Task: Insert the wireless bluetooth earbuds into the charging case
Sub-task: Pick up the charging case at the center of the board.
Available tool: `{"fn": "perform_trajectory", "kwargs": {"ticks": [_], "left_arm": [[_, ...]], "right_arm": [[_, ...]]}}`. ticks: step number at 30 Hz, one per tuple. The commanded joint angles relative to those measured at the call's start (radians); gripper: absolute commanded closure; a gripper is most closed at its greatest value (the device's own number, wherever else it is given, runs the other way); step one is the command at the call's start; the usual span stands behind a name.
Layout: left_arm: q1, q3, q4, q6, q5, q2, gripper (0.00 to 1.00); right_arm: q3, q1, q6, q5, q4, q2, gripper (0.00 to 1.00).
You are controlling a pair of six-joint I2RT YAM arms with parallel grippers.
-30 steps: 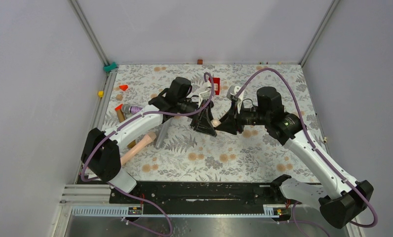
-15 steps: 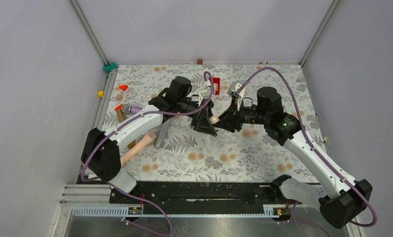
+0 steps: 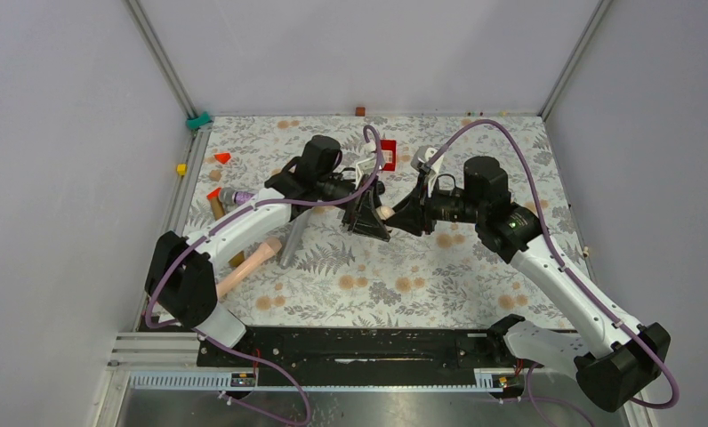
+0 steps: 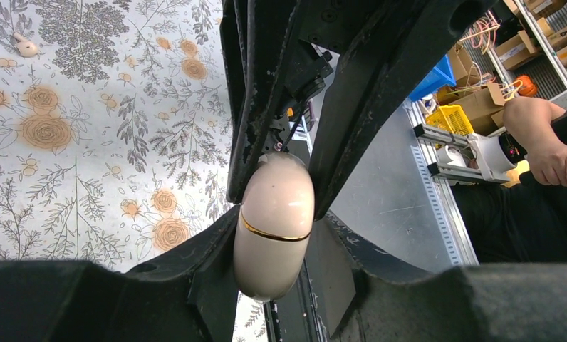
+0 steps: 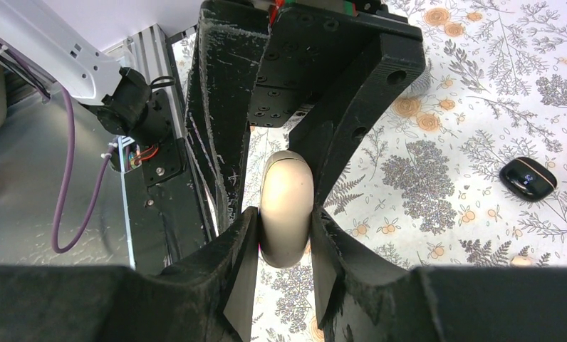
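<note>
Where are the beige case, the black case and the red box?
beige case (image 4: 273, 203): left wrist view, upper shell above the gold seam.
black case (image 5: 528, 178): right wrist view, middle of its top.
red box (image 3: 390, 156): top view, its visible red face.

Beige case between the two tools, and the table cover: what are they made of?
The beige case: likely hard plastic, smooth satin sheen, thin gold metallic-looking band at the seam. The table cover: flat matte floral print, probably cloth or vinyl; cannot tell which.
</note>
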Motion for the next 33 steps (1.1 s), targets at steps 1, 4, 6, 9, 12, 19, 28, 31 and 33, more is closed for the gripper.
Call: {"fn": "perform_trajectory", "kwargs": {"ticks": [1, 4, 6, 9, 12, 19, 28, 31, 33], "left_arm": [[0.007, 0.021, 0.051, -0.009, 0.039, -0.06, 0.6], [0.007, 0.019, 0.054, -0.006, 0.037, -0.062, 0.53], [0.01, 0.018, 0.054, -0.004, 0.034, -0.064, 0.5], [0.015, 0.018, 0.054, 0.0, 0.029, -0.07, 0.49], [0.014, 0.015, 0.053, 0.004, 0.028, -0.07, 0.49], [0.014, 0.012, 0.039, 0.026, 0.004, -0.067, 0.46], [0.015, 0.008, 0.036, 0.038, -0.021, -0.059, 0.45], [0.014, 0.007, 0.036, 0.037, -0.022, -0.057, 0.48], [0.013, 0.009, 0.036, 0.037, -0.02, -0.056, 0.53]], "right_arm": [[-0.008, -0.013, 0.004, 0.042, 0.028, -0.011, 0.86], [-0.005, -0.02, 0.015, 0.031, 0.029, -0.013, 0.86], [-0.004, -0.024, 0.02, 0.024, 0.03, -0.015, 0.86], [-0.004, -0.029, 0.023, 0.009, 0.029, -0.014, 0.86], [-0.002, -0.031, 0.027, 0.002, 0.026, -0.007, 0.86], [0.01, -0.033, 0.039, -0.043, 0.014, 0.002, 0.86], [0.015, -0.034, 0.039, -0.07, 0.012, -0.001, 0.86], [0.013, -0.034, 0.039, -0.05, 0.01, 0.003, 0.86], [0.013, -0.034, 0.039, -0.035, 0.009, 0.008, 0.87]]}}
